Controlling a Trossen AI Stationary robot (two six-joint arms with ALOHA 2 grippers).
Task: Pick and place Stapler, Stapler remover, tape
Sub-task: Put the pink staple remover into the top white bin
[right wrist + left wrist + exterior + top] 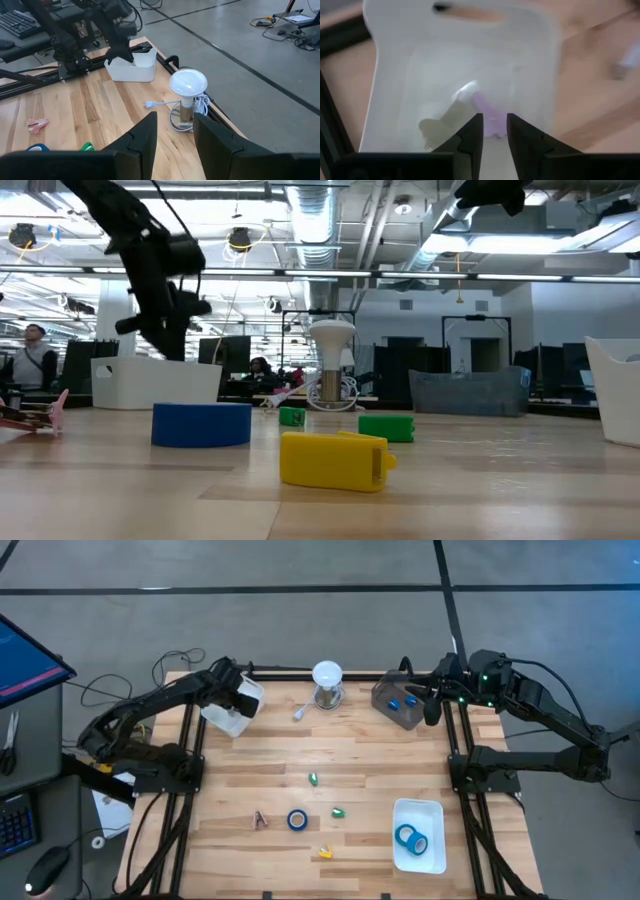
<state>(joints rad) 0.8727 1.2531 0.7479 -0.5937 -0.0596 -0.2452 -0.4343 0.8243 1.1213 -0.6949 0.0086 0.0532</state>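
Note:
My left gripper (495, 125) hangs over the white bin (233, 710) at the table's far left. It is closing above a pink-purple piece, seemingly a stapler remover (482, 102). A pink stapler remover (260, 822) and one blue tape roll (297, 820) lie flat on the near part of the table. A second tape roll (410, 838) lies in the white tray (430, 810). Blue pieces (402, 701) sit in the grey bin (385, 710). My right gripper (175, 125) is open, beside the grey bin at the far right, and touches nothing. My left gripper does not yet hold the pink-purple piece. The piece lies in the bin beyond the fingertips. The fingers come from above, over the white bin (395, 100). The piece casts a shadow on the bin floor.
Two green pieces (313, 778) (338, 811) and a yellow one (325, 852) lie on the middle and near part of the table. A white lamp-like stand with a cable (327, 682) stands at the far edge, between the two bins. Bare wood lies between the scattered pieces.

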